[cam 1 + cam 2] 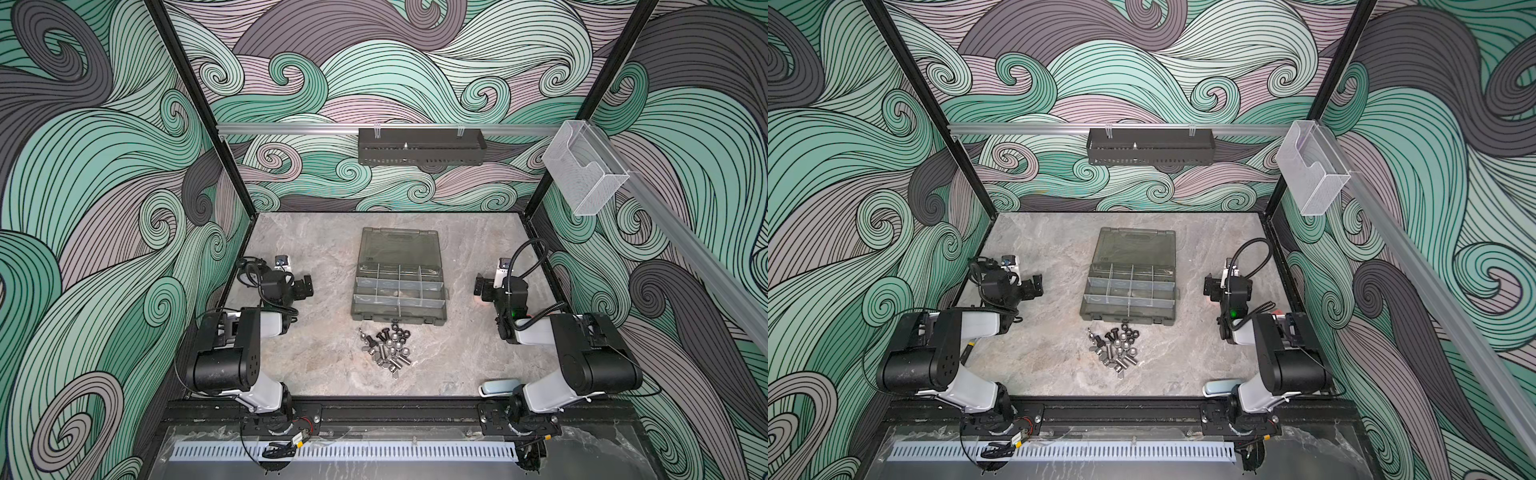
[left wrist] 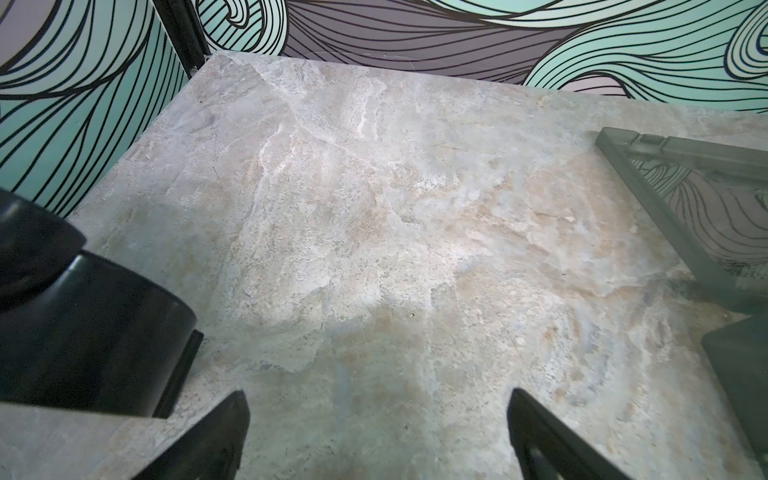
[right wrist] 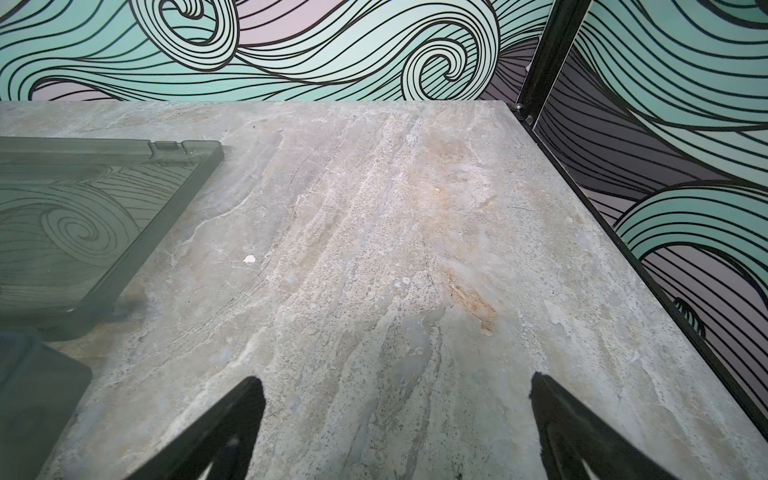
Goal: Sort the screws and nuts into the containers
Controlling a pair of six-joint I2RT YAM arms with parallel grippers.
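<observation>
Jaws both wide, empty; organizer lid (image 3: 62,232) in wrist views; screws (image 1: 381,354), nuts (image 1: 400,333) heap in both top views only

Screws (image 1: 400,362) and nuts (image 1: 401,332) heaped before containers (image 1: 401,296)

The left gripper (image 1: 1037,285) and right gripper (image 1: 1208,289) hang over the table (image 1: 1204,249), their fingers pointing inward toward each other. Between the two sets of fingers, apart from both, lies the open case (image 1: 1125,318). Its lid (image 1: 1136,245) lies flat on the far side, and the containers (image 1: 1142,286) sit on the line from fingers to fingers. Screws (image 1: 1122,362) and nuts (image 1: 1129,332) form one heap nearer the arm bases than the fingers, just beside the case's near edge and about midway between the grippers.
</observation>
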